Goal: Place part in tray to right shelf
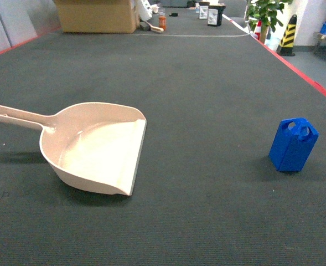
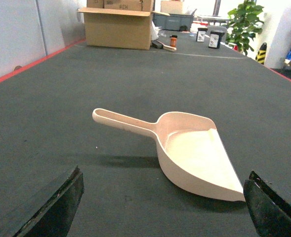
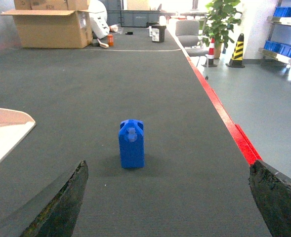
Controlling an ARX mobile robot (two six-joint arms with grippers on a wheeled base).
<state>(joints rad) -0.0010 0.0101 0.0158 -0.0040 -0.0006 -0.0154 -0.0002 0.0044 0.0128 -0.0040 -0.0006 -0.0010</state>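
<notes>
The beige tray (image 1: pixel 96 147) lies on the dark mat at the left, handle pointing left, and holds nothing. The small blue part (image 1: pixel 293 144) stands upright on the mat at the right, well apart from the tray. In the left wrist view the tray (image 2: pixel 194 153) lies just ahead of my left gripper (image 2: pixel 165 200), which is open with only mat between its fingers. In the right wrist view the part (image 3: pixel 131 143) stands ahead of my open right gripper (image 3: pixel 167 195), left of its centre line and untouched. A far rack with blue crates (image 3: pixel 286 22) may be the shelf; I cannot tell.
A red stripe (image 3: pixel 224 116) marks the mat's right edge, with grey floor beyond. A cardboard box (image 1: pixel 96 15) sits at the far end. A potted plant (image 3: pixel 220 22) and a striped cone (image 3: pixel 236 49) stand off the mat at the far right.
</notes>
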